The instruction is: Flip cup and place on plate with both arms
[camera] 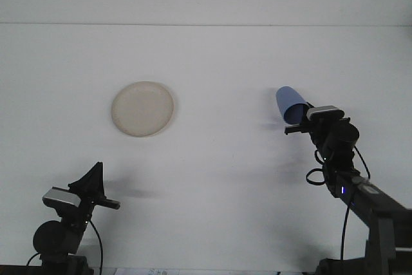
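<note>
A blue cup (289,102) hangs tilted above the white table at the right, closed bottom up and to the left, rim down towards my right gripper (298,123). That gripper is shut on the cup at its rim end, and the arm rises from the lower right corner. The beige round plate (143,108) lies flat on the table left of centre, well away from the cup. My left gripper (96,173) rests low at the bottom left, pointing up, its fingers closed to one tip with nothing in them.
The white table (212,178) runs back to a far edge near the top of the view. A black cable (317,175) loops under the right wrist.
</note>
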Available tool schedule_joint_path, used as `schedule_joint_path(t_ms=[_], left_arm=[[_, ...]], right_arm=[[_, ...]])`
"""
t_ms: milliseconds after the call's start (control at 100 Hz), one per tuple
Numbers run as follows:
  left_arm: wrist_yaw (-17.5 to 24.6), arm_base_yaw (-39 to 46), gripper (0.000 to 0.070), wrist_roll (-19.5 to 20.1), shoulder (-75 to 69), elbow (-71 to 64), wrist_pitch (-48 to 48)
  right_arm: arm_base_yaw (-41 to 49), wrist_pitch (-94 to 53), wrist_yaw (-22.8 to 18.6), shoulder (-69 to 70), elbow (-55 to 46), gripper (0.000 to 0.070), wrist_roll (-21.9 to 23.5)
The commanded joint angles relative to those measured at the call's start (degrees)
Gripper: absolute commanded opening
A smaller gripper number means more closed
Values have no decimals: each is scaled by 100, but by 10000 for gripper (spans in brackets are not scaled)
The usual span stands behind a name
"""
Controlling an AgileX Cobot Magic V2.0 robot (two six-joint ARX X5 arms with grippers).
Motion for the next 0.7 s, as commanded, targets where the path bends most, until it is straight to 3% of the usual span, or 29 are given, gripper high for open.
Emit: schedule_joint_path(t_ms=[0, 210, 430, 550, 620, 690], left_arm=[[17, 11, 12, -15, -7, -109, 57], [17, 9, 12, -15, -7, -109, 57], [17, 11, 12, -15, -7, -109, 57], [17, 9, 12, -15, -7, -109, 57], [17, 9, 12, -15, -7, -109, 59], [17, 9, 12, -15, -7, -109, 57]], right_arm=[[275, -446, -42, -516, 98, 4, 61], [1556, -4478, -15, -1926, 1241, 4, 59], [2590, -8557, 28, -1679, 3473, 4, -219], [3071, -9899, 323, -1207, 4247, 4, -229], [3305, -10220, 656, -968, 4419, 4, -227], [3532, -10275, 678, -719, 4472, 4, -201]])
